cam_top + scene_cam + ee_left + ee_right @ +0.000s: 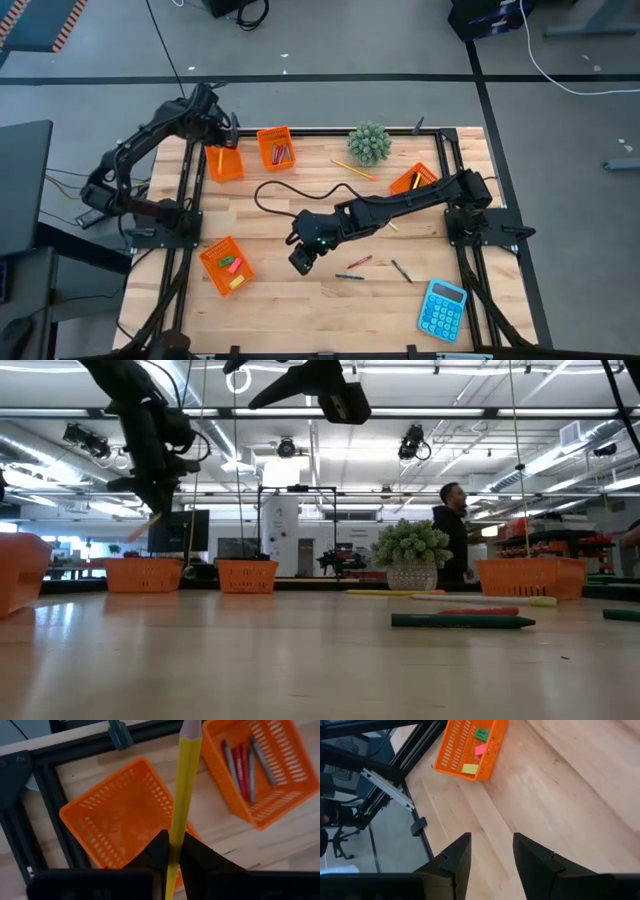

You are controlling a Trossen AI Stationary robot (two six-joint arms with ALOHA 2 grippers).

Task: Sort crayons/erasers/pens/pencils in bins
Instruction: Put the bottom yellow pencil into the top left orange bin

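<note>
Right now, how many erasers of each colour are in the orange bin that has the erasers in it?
Green eraser: 1
Pink eraser: 1
Yellow eraser: 1
Total: 3 erasers, all lying in the orange bin.

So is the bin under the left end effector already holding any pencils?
No, the bin beneath the held pencil looks empty inside.
</note>
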